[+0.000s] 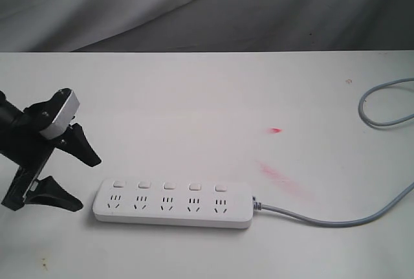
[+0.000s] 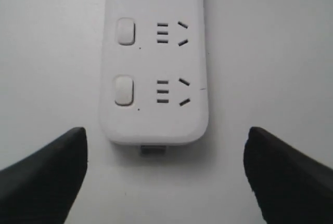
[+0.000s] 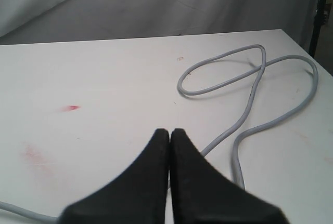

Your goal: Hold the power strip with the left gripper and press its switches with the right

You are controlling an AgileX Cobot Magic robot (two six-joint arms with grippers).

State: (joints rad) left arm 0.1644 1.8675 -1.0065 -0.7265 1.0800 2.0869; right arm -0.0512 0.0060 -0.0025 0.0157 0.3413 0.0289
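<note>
The white power strip [image 1: 173, 204] lies flat near the table's front, its five square switches [image 1: 168, 186] in a row along its far side. Its grey cord [image 1: 336, 219] runs off to the right. My left gripper [image 1: 87, 182] stands open just left of the strip's free end, fingers spread wide and apart from it. In the left wrist view that end of the power strip [image 2: 156, 78] lies between and ahead of the two black fingertips [image 2: 57, 167], with a switch [image 2: 124, 90] near it. My right gripper [image 3: 169, 131] is shut on nothing, above bare table; it is out of the exterior view.
The white table [image 1: 207, 111] carries red smears [image 1: 277, 174] right of the middle. Loops of the grey cord [image 3: 250, 89] lie at the right side near the table's edge. A grey cloth backdrop [image 1: 207, 7] hangs behind.
</note>
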